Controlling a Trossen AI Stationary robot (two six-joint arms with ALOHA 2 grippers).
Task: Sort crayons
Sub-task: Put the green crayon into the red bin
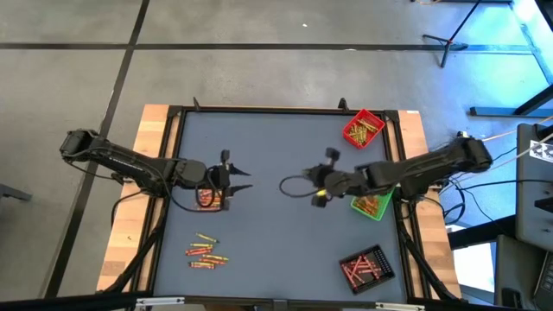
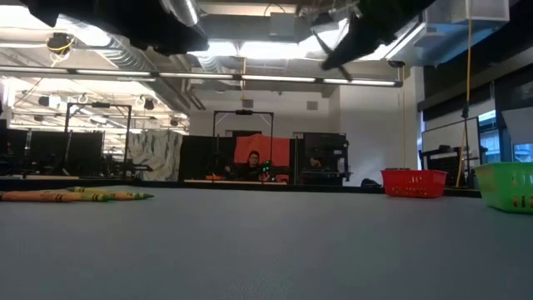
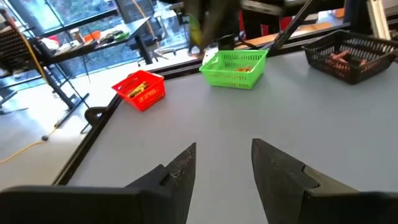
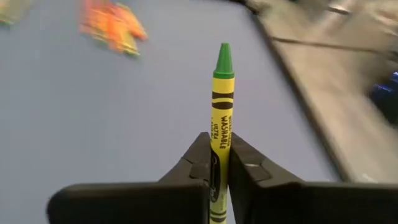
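Observation:
My right gripper (image 4: 219, 168) is shut on a green-tipped crayon (image 4: 222, 99) with a yellow wrapper. It is above the table's middle in the high view (image 1: 318, 195), just left of the green tray (image 1: 373, 206). My left gripper (image 1: 242, 177) is open and empty over the table's left half; its fingers (image 3: 183, 168) point toward the trays. A heap of loose red, orange and yellow crayons (image 1: 207, 252) lies flat on the table near the front left. It also shows in the low view (image 2: 75, 196) and, blurred, in the right wrist view (image 4: 112, 25). My right gripper pinches the crayon's wrapped body (image 4: 217, 146) between its two fingers, toward its blunt end. The crayon lies along the fingers, and its green tip (image 4: 223, 61) sticks out past the fingertips. It is lifted clear of the table.
A red tray (image 1: 363, 128) with crayons stands at the far right and a black tray (image 1: 367, 266) with reddish crayons at the near right. A small red-orange patch shows under my left wrist. The table has a raised black rim (image 1: 285, 110).

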